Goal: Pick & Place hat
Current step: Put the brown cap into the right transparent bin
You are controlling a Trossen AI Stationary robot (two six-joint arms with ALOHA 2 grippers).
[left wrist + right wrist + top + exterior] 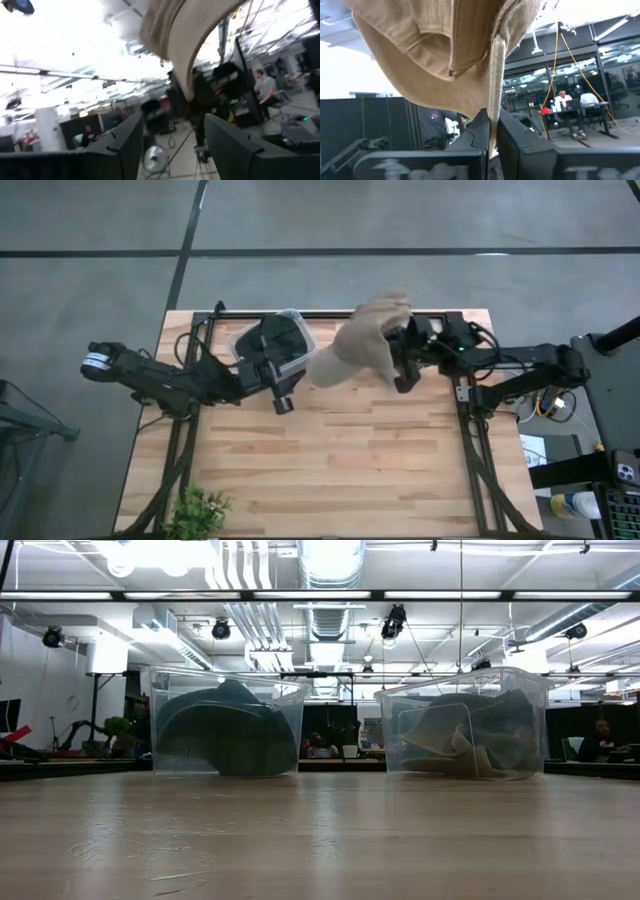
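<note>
right gripper holding tan hat above far edge of table.

right gripper (402,370) fingers are clamped on a strap of the hat (358,346), which hangs clear of the table (330,460), between two clear bins (222,720) at the far edge. left gripper (280,390), fingers wide and holding nothing, sits beside the far-left bin near the hat.
</note>
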